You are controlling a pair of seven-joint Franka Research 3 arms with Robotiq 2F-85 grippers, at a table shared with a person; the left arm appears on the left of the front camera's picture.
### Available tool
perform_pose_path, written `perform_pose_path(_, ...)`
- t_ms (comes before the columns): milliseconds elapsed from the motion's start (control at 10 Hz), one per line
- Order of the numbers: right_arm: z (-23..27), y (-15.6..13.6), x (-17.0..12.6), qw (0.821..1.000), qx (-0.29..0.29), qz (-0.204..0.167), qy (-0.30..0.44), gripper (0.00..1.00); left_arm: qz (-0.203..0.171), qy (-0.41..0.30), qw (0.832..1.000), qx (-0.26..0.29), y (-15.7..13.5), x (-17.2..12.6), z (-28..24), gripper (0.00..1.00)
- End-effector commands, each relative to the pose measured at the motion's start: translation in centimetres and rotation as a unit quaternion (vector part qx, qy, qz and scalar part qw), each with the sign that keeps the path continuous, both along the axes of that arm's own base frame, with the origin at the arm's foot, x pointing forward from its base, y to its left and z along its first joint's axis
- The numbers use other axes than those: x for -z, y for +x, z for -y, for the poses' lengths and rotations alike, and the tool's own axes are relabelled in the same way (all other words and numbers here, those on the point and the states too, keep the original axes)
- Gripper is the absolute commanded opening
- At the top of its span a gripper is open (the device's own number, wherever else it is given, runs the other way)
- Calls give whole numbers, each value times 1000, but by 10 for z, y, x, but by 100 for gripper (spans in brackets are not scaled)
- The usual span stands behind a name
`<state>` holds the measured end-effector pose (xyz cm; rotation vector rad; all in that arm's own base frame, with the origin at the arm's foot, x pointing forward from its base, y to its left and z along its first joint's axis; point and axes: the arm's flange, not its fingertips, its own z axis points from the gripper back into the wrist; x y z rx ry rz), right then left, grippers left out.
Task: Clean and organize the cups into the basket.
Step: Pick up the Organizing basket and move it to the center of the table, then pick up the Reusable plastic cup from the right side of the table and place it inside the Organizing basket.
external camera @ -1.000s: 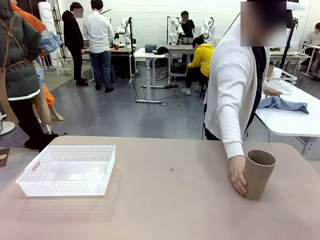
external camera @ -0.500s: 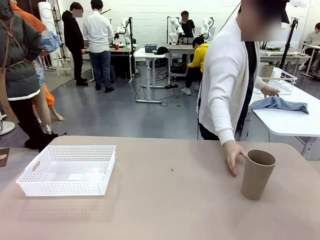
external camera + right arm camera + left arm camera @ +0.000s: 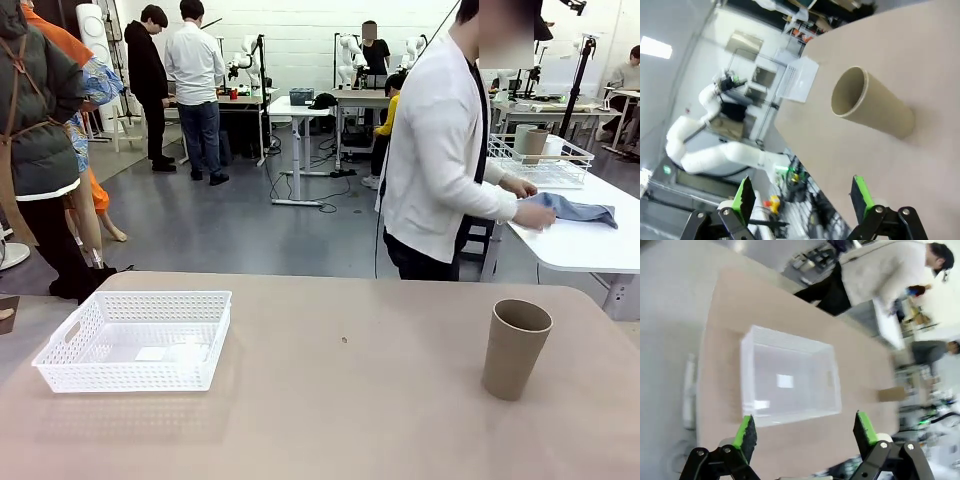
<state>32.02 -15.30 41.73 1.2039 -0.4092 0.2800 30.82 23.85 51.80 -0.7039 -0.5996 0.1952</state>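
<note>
1. Tall tan-brown matte cup [image 3: 516, 348] is standing upright near the right edge of the beige table [image 3: 340, 400]. It's out ahead of the right gripper [image 3: 802, 192] and clear of it. That gripper's jaws are spread wide with nothing in them.
2. Left gripper [image 3: 805, 424] is spread wide too, nothing in it. It hovers short of the shallow white lattice-mesh plastic basket [image 3: 130, 372], which sits by the table's left edge, no contact.
3. On the basket's floor there's a pale rectangular patch. Can't tell if it's a sticker, and any print is too small to read.

Tan-brown cup [image 3: 515, 348], white lattice-mesh basket [image 3: 135, 340]
</note>
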Motion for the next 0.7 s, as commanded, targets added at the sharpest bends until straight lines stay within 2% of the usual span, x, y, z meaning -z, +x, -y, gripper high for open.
perform_pose_path(0, -15, 21, 3, 991, -54, 123, -20, 100, 51, 185, 981, -2, 7, -7, 22, 100)
perform_pose_path(100, -24, 25, 5, 977, -97, 184, -35, 100, 50, 253, 966, -22, 12, -15, 35, 100)
perform_pose_path(200, -30, 25, 9, 967, -117, 220, -49, 100, 39, 322, 945, -25, 16, -18, 47, 100)
perform_pose_path(300, -36, 23, 13, 958, -138, 244, -60, 100, 25, 392, 919, -33, 22, -15, 61, 100)
perform_pose_path(400, -40, 20, 16, 948, -152, 271, -67, 100, 9, 430, 902, -32, 30, -7, 77, 100)
perform_pose_path(500, -44, 13, 21, 936, -169, 299, -76, 100, 4, 455, 890, -40, 37, -1, 90, 100)
perform_pose_path(600, -45, 8, 25, 934, -169, 305, -84, 100, 1, 471, 881, -36, 42, 5, 105, 100)
